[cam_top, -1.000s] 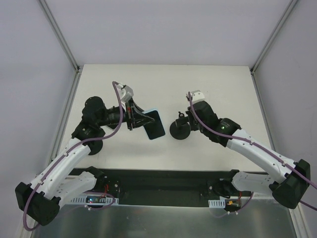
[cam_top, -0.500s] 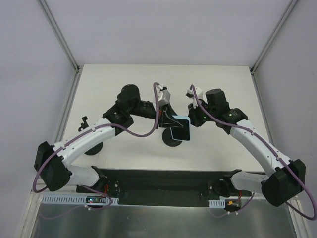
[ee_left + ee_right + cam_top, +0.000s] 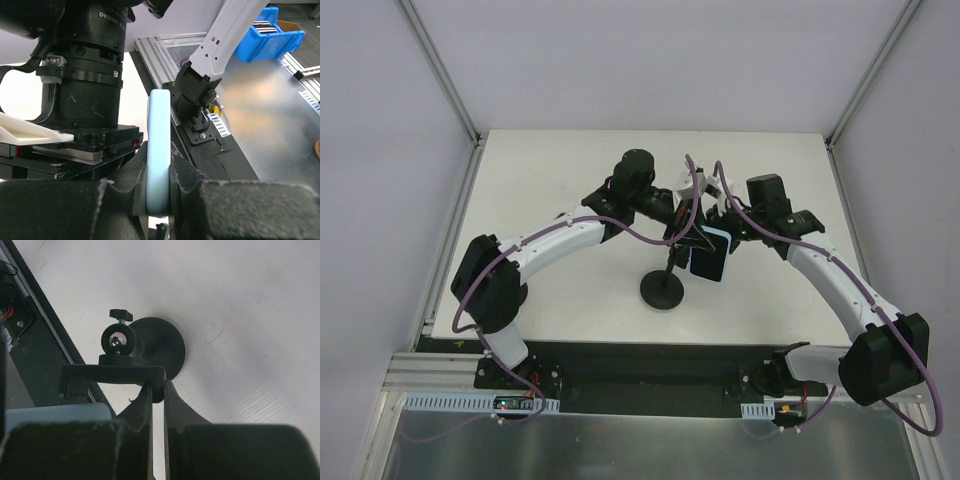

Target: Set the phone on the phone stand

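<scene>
The phone [image 3: 710, 258] has a black screen and a pale blue rim. It hangs above the table just right of the phone stand's post, and my left gripper [image 3: 687, 236] is shut on its edge. In the left wrist view the blue edge of the phone [image 3: 159, 145] stands upright, pinched in my left gripper [image 3: 159, 186]. The phone stand [image 3: 662, 290] has its round black base off the table. In the right wrist view my right gripper [image 3: 158, 390] is shut on the end of the clamp cradle [image 3: 115, 374] of the phone stand [image 3: 162, 345]. The phone [image 3: 55, 412] shows at lower left.
A black strip and the arm bases [image 3: 790, 365] run along the near table edge. Metal rails [image 3: 450, 240] and grey walls border the white table. Off the table, a blue bin [image 3: 272, 30] shows in the left wrist view.
My left arm has swung the phone rightwards, from left of the stand to beside its cradle. The stand's base has shifted slightly nearer and left. My right gripper stays on the cradle.
</scene>
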Controlling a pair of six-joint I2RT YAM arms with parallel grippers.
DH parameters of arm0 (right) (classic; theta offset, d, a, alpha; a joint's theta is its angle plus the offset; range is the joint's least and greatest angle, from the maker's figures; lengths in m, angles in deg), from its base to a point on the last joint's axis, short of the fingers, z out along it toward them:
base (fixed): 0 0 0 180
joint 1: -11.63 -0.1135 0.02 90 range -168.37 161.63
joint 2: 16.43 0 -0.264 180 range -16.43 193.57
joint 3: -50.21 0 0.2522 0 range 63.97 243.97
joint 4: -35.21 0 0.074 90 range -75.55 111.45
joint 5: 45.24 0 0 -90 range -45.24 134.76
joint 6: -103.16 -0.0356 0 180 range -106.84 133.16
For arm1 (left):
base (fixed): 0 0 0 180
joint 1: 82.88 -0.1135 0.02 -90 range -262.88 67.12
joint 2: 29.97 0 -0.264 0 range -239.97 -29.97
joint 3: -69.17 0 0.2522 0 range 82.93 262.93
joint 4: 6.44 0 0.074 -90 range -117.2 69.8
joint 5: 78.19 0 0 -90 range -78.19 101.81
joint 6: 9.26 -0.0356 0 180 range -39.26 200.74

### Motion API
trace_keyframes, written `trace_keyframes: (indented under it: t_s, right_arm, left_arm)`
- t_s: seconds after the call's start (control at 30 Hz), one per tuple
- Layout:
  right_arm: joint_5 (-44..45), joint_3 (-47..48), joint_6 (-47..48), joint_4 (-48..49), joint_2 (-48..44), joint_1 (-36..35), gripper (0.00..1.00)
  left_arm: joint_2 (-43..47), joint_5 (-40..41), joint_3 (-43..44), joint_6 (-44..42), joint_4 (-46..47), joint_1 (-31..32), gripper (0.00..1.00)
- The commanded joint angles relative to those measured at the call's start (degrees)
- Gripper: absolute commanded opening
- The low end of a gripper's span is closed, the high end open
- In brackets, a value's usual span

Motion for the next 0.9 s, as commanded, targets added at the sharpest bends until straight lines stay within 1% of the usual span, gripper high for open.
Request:
trace_keyframes:
  t_s: [0.0, 0.23, 0.47, 0.6, 0.87]
  right_arm:
    - [-6.9, 0.4, -0.1, 2.9, -0.5, 0.2, 0.0]
    - [-6.2, 0.3, 0.0, 3.1, -1.3, 0.2, 0.0]
    - [-4.0, 0.1, -0.2, 3.8, -2.0, 0.2, 0.0]
    - [-3.4, -0.2, -0.5, 4.4, -2.5, 0.1, 0.0]
    - [-3.1, -0.8, -1.3, 5.0, -2.7, 0.1, 0.0]
  left_arm:
    - [-2.2, -5.4, 6.1, -2.7, 1.2, -0.3, 0.0]
    - [-5.2, -7.0, 8.4, -1.6, -0.3, -2.2, 0.0]
    - [-3.2, -6.1, 4.8, -1.8, -3.4, -4.0, 0.0]
    - [-1.4, -4.1, 3.1, -2.7, -5.9, -4.1, 0.0]
    - [-0.7, -3.7, 0.6, -1.6, -5.5, -3.8, 0.0]
